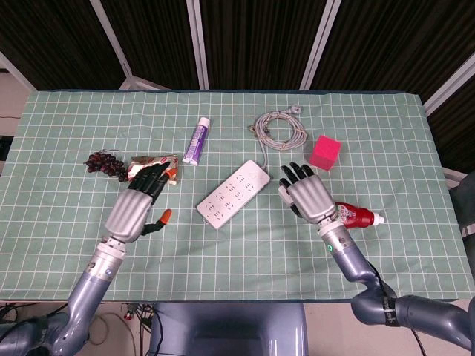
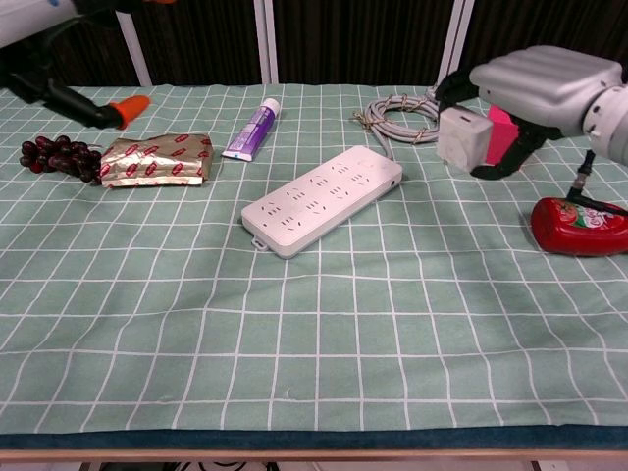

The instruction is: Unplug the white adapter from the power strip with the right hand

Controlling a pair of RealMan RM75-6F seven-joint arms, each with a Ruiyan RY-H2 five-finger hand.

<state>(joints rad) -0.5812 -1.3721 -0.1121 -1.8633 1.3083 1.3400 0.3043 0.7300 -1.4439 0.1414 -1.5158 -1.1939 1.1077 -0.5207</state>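
Right hand [image 2: 535,93] is clamped on the white adapter [image 2: 462,139], lifted clear of the power strip [image 1: 232,193] mid-tabletop. Left hand [image 1: 137,204] hovers near the left edge, fingers apart, holding nothing.

Power strip [image 1: 232,194] lies diagonal mid-counter [image 1: 67,222]. Behind it, tube [image 1: 197,140] to the left, coiled cable [image 1: 280,127] to the right. Cube [image 1: 325,152] right of cable. Bottle [image 1: 355,216] at right, in front of cube. Foil packet [image 2: 157,159] left of strip, grapes [image 1: 104,164] just left of the packet. Right hand [image 1: 308,195] is between strip and bottle, adapter [image 2: 462,139] in it, off the strip. Left hand [image 1: 139,204] is over the packet's near edge, left of strip.
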